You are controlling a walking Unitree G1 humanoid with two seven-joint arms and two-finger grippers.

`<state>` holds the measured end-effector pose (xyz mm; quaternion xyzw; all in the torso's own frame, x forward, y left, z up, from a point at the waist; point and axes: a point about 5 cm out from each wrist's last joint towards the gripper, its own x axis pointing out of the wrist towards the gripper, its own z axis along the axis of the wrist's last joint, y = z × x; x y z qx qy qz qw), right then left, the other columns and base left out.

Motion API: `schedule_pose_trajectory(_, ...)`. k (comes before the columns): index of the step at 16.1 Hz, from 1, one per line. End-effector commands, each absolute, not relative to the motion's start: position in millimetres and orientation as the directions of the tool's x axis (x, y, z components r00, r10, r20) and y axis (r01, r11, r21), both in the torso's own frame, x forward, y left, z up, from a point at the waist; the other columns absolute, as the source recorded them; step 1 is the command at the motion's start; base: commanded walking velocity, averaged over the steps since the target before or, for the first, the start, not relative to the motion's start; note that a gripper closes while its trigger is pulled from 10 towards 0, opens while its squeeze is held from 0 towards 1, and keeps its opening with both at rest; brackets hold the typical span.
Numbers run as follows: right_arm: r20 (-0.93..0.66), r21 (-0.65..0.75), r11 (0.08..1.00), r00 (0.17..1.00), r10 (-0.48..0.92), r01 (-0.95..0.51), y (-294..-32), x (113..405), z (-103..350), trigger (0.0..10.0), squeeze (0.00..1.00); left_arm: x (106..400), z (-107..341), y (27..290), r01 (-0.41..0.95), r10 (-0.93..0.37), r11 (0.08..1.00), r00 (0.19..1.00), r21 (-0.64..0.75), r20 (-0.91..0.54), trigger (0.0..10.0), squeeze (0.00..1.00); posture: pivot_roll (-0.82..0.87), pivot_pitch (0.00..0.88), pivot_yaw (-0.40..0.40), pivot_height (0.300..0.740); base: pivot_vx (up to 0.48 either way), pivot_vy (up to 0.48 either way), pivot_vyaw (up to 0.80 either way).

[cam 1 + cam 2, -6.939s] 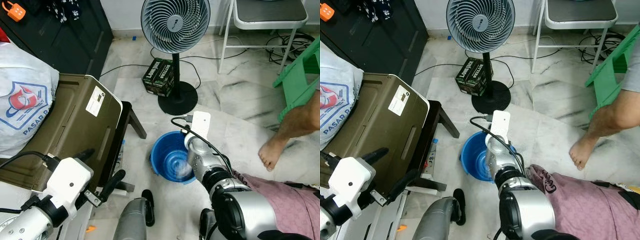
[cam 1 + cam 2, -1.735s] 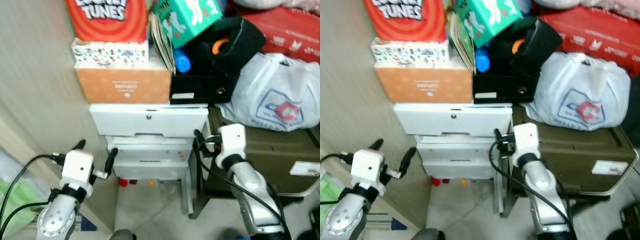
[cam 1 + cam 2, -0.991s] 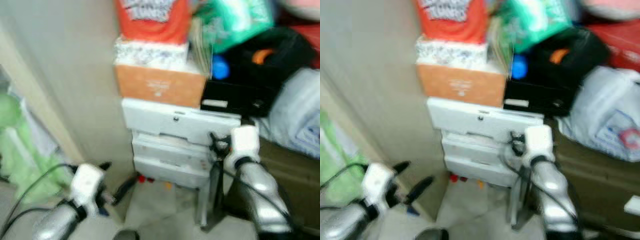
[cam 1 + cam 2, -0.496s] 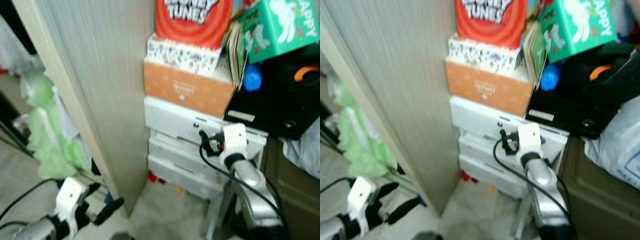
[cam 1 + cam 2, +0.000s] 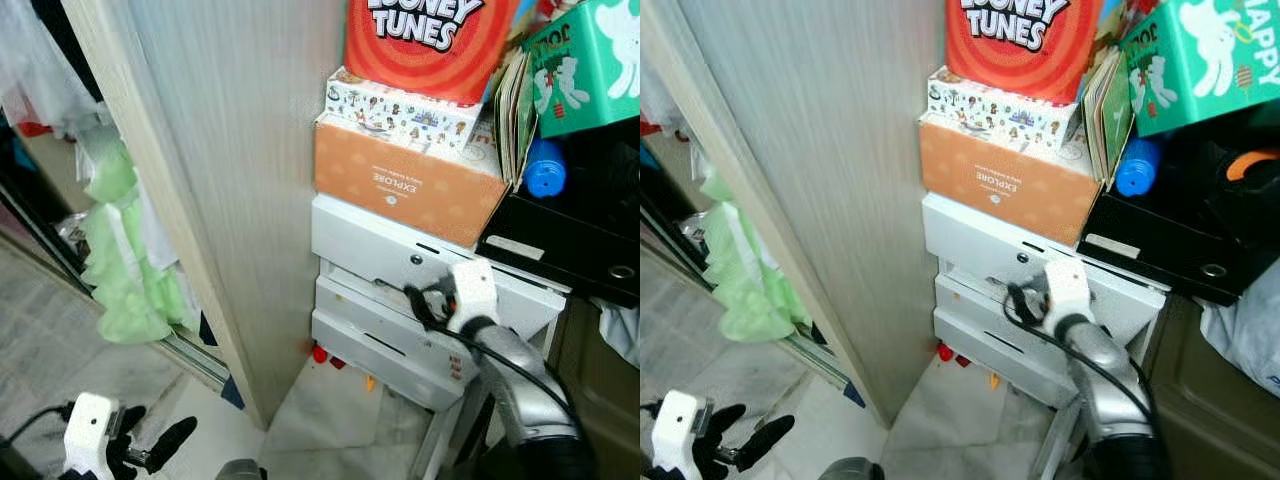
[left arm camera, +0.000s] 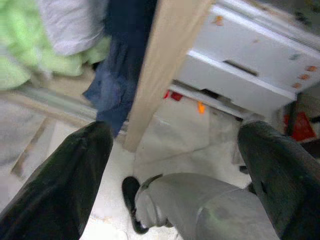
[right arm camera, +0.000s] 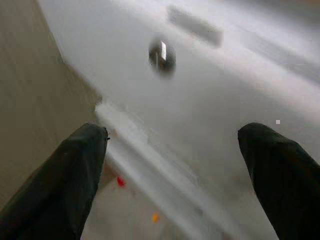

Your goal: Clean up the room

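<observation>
Drawers [image 5: 400, 262], white and stacked beneath the orange box [image 5: 405, 185], stood beside the wooden panel [image 5: 230, 150] as your view swung away from the blue bucket. Your right hand [image 7: 165, 165], fingers spread and empty, faced them; your left hand [image 6: 170, 165] hung spread well above the floor.

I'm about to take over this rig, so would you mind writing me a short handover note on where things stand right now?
Right gripper: open, empty, raised close to the front of the white drawer unit, facing the round lock on its top drawer.
Left gripper: open, empty, well above the floor beside the wooden panel.
Things: boxes are stacked on the drawers; green clothes hang behind the panel; small red and orange bits lie on the floor under the drawers.
Done: nothing held or visibly tidied here.
Left: probably pick up the floor bits and sort the clutter.
</observation>
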<state>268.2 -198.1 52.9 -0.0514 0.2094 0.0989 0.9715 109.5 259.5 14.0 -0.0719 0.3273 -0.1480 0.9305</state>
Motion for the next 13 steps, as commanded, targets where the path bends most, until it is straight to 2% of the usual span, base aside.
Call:
schedule_pose_trajectory(1,-0.450,-0.012,0.970,0.868,0.211,-0.242,-198,267,47,10.0,0.00,104,2,272,0.142,-0.226,0.973,0.739,-0.181,-0.635,10.0,0.00,0.01,0.000,-0.031,0.740,0.000,0.000,0.00)
schedule_pose_trajectory(3,-0.504,0.036,0.962,0.826,0.252,-0.271,-196,261,38,10.0,0.00,106,-9,281,0.059,-0.128,0.990,0.738,-0.126,-0.663,10.0,0.00,0.00,0.000,-0.026,0.740,0.000,0.000,0.00)
schedule_pose_trajectory(4,-0.541,0.077,0.959,0.797,0.269,-0.271,-197,255,28,10.0,0.00,109,-19,289,-0.037,-0.030,0.996,0.733,-0.084,-0.679,10.0,0.00,-0.01,0.000,-0.020,0.740,0.000,0.000,0.00)
schedule_pose_trajectory(6,-0.605,0.174,0.970,0.759,0.242,-0.170,-209,244,4,10.0,0.00,112,-42,300,-0.193,0.133,0.981,0.676,0.000,-0.724,10.0,0.00,-0.03,0.000,-0.008,0.740,0.000,0.000,0.00)
schedule_pose_trajectory(8,-0.633,0.164,0.978,0.747,0.203,-0.126,-221,241,-10,10.0,0.00,116,-54,302,-0.263,0.207,0.964,0.634,0.045,-0.745,10.0,0.00,-0.04,0.000,0.007,0.740,0.000,0.000,0.00)
schedule_pose_trajectory(13,-0.657,0.146,0.983,0.732,0.180,-0.111,-226,236,-21,10.0,0.00,122,-68,297,-0.248,0.231,0.963,0.579,0.101,-0.782,10.0,0.00,-0.06,0.000,0.019,0.740,0.000,0.000,0.00)
